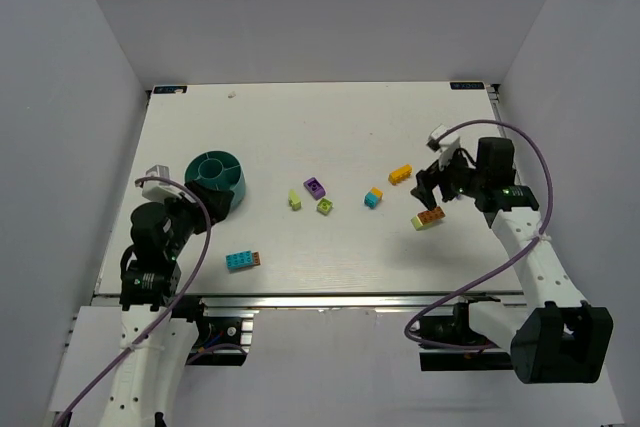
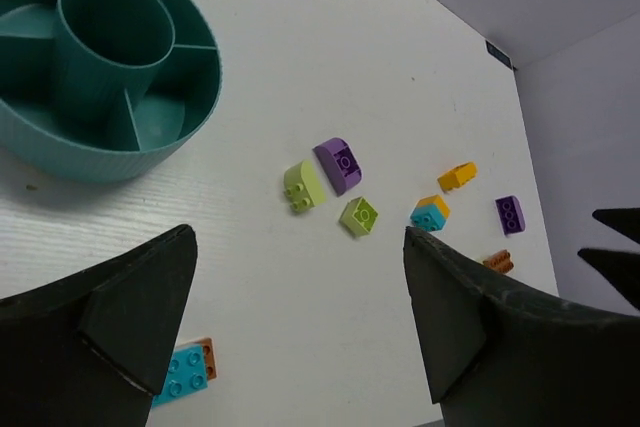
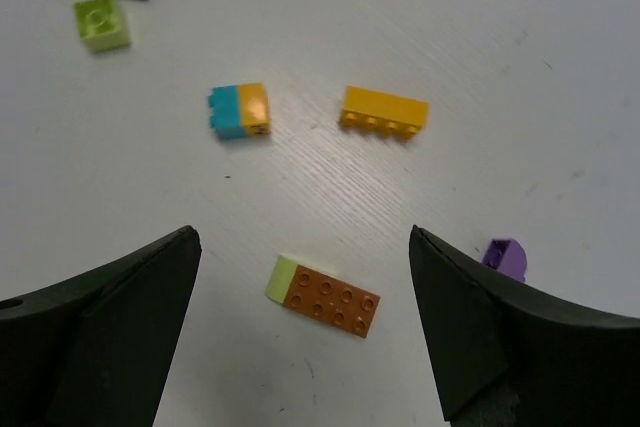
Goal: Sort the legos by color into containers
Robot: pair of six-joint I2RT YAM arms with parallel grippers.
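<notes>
Right fingers [image 3: 110, 327] spread wide, empty, above the small brown-and-lime studded plastic brick [image 3: 325, 297] on the white surface [image 3: 500, 47], at three o'clock from the teal divided plastic bowl [image 1: 215, 179]. Likely light, rigid, slick: pinch its long sides. Left fingers [image 2: 120, 307] gape empty too.

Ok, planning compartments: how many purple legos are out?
2: the curved purple lego mid-table beside a lime brick, and the small purple lego near the brown brick. Others may be hidden.

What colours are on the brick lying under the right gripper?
The brick is brown with a lime green end, clearest in the right wrist view.
</notes>
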